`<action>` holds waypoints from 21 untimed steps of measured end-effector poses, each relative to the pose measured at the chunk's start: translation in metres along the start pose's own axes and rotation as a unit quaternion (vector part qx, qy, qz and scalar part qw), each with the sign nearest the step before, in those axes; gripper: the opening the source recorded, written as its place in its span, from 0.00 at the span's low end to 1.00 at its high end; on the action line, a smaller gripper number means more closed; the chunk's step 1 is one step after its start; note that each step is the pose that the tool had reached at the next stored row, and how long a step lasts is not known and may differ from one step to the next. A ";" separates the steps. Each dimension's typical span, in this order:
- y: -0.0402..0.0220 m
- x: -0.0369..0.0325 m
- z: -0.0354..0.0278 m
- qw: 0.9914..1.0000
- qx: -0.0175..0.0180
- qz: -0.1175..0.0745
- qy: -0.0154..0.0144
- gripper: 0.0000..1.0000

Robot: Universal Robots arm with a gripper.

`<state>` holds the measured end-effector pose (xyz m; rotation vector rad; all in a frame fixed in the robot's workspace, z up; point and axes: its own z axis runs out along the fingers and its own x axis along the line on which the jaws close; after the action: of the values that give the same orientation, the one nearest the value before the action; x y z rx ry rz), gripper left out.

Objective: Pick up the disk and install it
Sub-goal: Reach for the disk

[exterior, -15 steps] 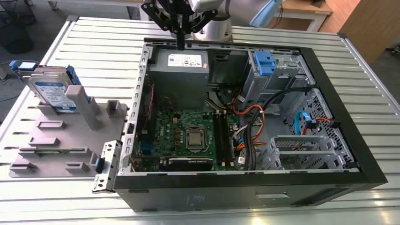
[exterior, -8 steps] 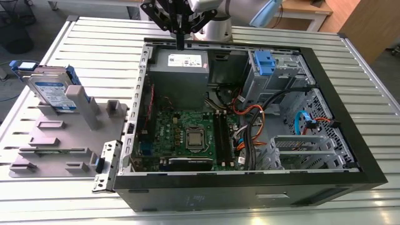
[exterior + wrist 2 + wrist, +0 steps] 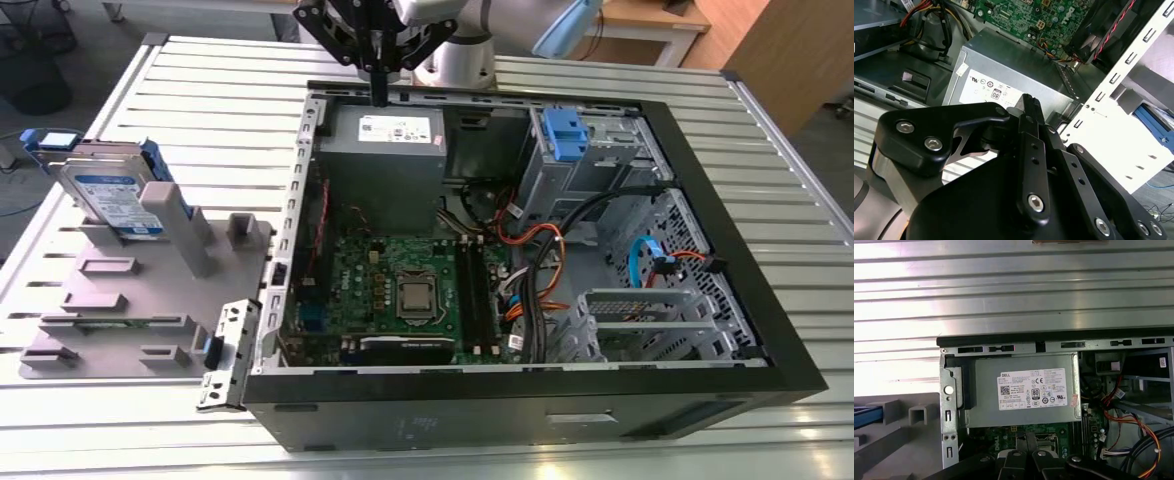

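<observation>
The disk is a silver drive with a blue-and-white label and blue side rails. It stands on edge on the grey fixture plate at the exterior view's left, leaning on a tall grey post. My gripper hangs over the back rim of the open computer case, above the grey power supply box, well apart from the disk. Its black fingers are shut together with nothing between them; in the first wrist view the gripper points over the power supply.
Inside the case lie a green motherboard, a drive bay with a blue caddy, and orange, black and blue cables. The case and fixture sit on a slatted metal table. A chair and desks stand behind.
</observation>
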<state>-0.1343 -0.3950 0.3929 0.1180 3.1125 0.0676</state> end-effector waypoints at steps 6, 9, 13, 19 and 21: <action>0.0000 0.0001 0.0000 1.000 0.000 0.000 0.000 0.11; -0.0001 0.0006 0.0000 1.000 0.000 0.000 0.000 0.11; -0.0004 0.0048 0.0000 1.000 0.000 0.000 0.000 0.11; -0.0012 0.0154 0.0000 1.000 0.000 0.000 0.000 0.11; -0.0015 0.0193 -0.0001 1.000 0.000 0.000 0.000 0.11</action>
<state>-0.1536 -0.3950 0.3925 0.1180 3.1124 0.0675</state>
